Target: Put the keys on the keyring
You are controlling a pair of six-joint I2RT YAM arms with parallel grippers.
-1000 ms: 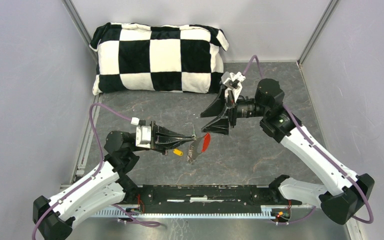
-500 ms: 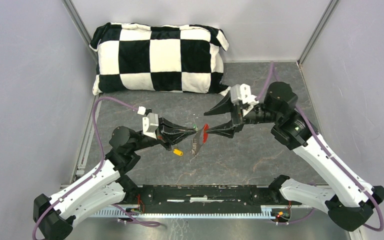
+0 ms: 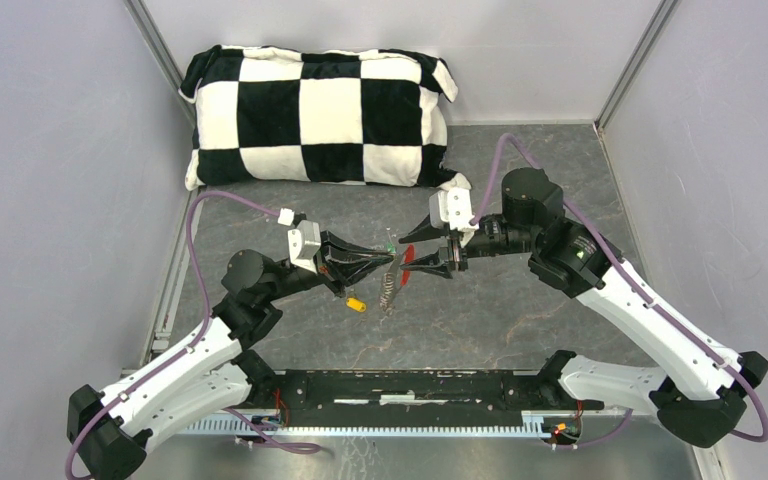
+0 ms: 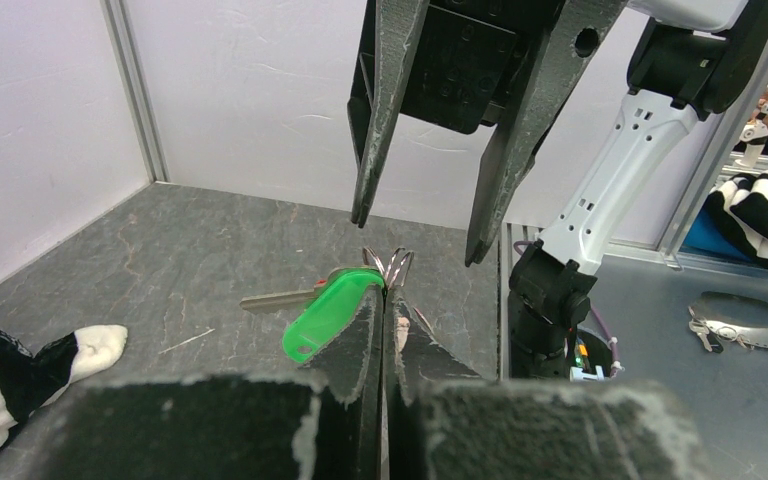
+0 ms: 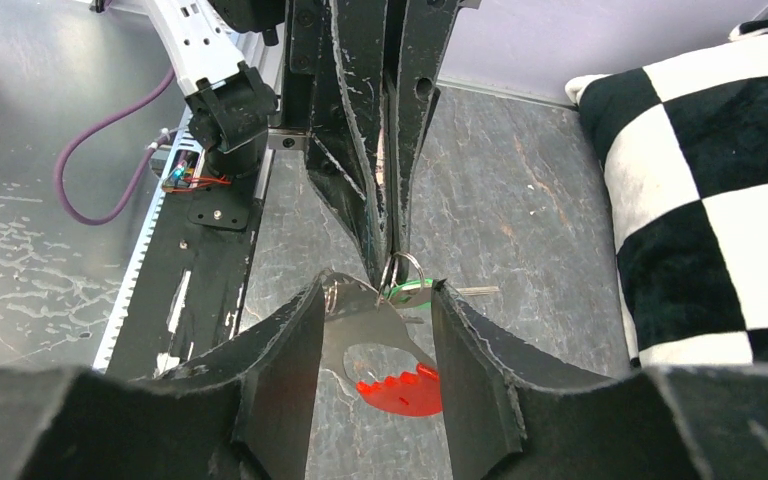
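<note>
My left gripper (image 3: pixel 391 258) is shut on the thin metal keyring (image 4: pixel 390 268) and holds it above the table. The green key (image 4: pixel 325 311) hangs on the ring beside the left fingertips. Below the ring hang a grey metal plate and the red tag (image 5: pixel 401 390), with a short chain (image 3: pixel 389 290) under them. My right gripper (image 5: pixel 378 312) faces the left one tip to tip. Its jaws stand apart on either side of the plate and tag, close to both edges. The yellow key (image 3: pixel 357 303) lies loose on the table under the left gripper.
A black-and-white checked pillow (image 3: pixel 320 118) lies along the back wall. Grey walls close in the grey stone-patterned table (image 3: pixel 520 310) on three sides. A black rail (image 3: pixel 410 385) runs between the arm bases at the near edge.
My right gripper barely moved, and its jaws narrowed around the red tag. The left gripper moved the keyring slightly towards the back; the yellow key stayed put.
</note>
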